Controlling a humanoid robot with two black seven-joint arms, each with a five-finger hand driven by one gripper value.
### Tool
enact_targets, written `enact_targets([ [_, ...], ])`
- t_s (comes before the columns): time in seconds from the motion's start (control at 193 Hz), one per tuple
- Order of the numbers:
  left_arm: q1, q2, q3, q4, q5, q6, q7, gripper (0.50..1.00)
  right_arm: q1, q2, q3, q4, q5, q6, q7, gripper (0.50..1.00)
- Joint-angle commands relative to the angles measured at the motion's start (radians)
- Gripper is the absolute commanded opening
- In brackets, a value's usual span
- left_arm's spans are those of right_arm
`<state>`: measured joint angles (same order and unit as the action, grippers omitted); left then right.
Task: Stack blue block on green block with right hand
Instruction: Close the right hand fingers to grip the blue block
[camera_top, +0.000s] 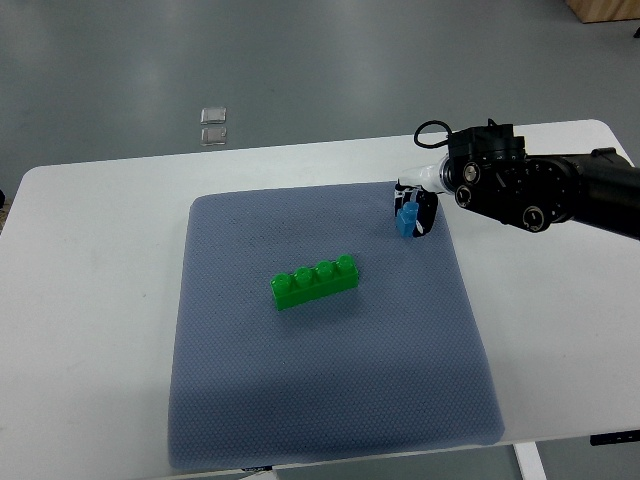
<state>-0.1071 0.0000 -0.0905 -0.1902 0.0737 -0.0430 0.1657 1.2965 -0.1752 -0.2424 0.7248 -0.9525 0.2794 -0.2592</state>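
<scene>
At the upper right of the frame, near the far right corner of the grey mat, the right hand has its fingers closed around the blue block. The block shows as a small upright piece poking out below the dark and white fingers, low over the mat's edge; whether it rests on the cloth or is just clear of it I cannot tell from here. Behind the hand, the black wrist housing with its round fittings and a loop of cable runs off to the right edge of the frame.

Down and to the left, about the middle of the mat, lies the green block, a long brick with four studs on top, set at a slight slant with its right end higher in the frame. It is well apart from the hand, with bare mat between them. The mat sits on a white worktop. No left arm shows anywhere.

To my eye the pick-up is in hand and the carry has yet to happen. The next move calls for lifting the blue block clear, bringing it down-left over the green studs, matching that slant, and pressing it on squarely.
</scene>
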Motion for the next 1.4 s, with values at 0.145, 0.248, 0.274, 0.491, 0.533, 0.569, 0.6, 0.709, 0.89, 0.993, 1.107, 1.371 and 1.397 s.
enact_targets([
  [0.145, 0.000, 0.000, 0.000, 0.000, 0.000, 0.000, 0.000, 1.000, 0.001, 0.000, 0.005, 0.001, 0.000, -0.003, 0.001, 0.735],
  [0.248, 0.000, 0.000, 0.000, 0.000, 0.000, 0.000, 0.000, 1.000, 0.001, -0.001, 0.005, 0.002, 0.000, -0.002, 0.002, 0.735],
  [0.274, 0.000, 0.000, 0.000, 0.000, 0.000, 0.000, 0.000, 1.000, 0.001, -0.003, 0.005, 0.002, 0.000, 0.000, 0.000, 0.735],
  [0.491, 0.000, 0.000, 0.000, 0.000, 0.000, 0.000, 0.000, 1.000, 0.001, -0.006, 0.006, 0.008, 0.001, 0.000, 0.002, 0.738],
  [0.533, 0.000, 0.000, 0.000, 0.000, 0.000, 0.000, 0.000, 1.000, 0.001, -0.007, 0.006, 0.008, 0.001, -0.002, 0.002, 0.738],
  [0.569, 0.000, 0.000, 0.000, 0.000, 0.000, 0.000, 0.000, 1.000, 0.001, -0.009, 0.006, 0.010, 0.001, -0.002, 0.002, 0.738],
  [0.6, 0.000, 0.000, 0.000, -0.002, 0.000, 0.000, 0.000, 1.000, 0.001, -0.009, 0.006, 0.010, 0.001, -0.002, 0.002, 0.738],
  [0.709, 0.000, 0.000, 0.000, -0.002, 0.000, 0.000, 0.000, 1.000, 0.003, -0.009, 0.006, 0.012, 0.001, -0.002, 0.002, 0.733],
  [0.89, 0.000, 0.000, 0.000, 0.000, 0.000, 0.000, 0.000, 1.000, 0.003, -0.010, 0.008, 0.016, 0.008, -0.003, 0.003, 0.684],
  [0.993, 0.000, 0.000, 0.000, 0.000, 0.000, 0.000, 0.000, 1.000, 0.003, -0.010, 0.023, 0.024, 0.004, -0.003, 0.005, 0.684],
  [1.107, 0.000, 0.000, 0.000, 0.000, 0.000, 0.000, 0.000, 1.000, 0.003, -0.009, 0.026, 0.024, 0.001, -0.002, 0.008, 0.637],
  [1.371, 0.000, 0.000, 0.000, 0.000, 0.000, 0.000, 0.000, 1.000, 0.001, -0.010, 0.026, 0.024, 0.000, -0.003, 0.011, 0.605],
  [1.397, 0.000, 0.000, 0.000, 0.000, 0.000, 0.000, 0.000, 1.000, 0.001, -0.010, 0.026, 0.024, 0.000, -0.003, 0.012, 0.603],
])
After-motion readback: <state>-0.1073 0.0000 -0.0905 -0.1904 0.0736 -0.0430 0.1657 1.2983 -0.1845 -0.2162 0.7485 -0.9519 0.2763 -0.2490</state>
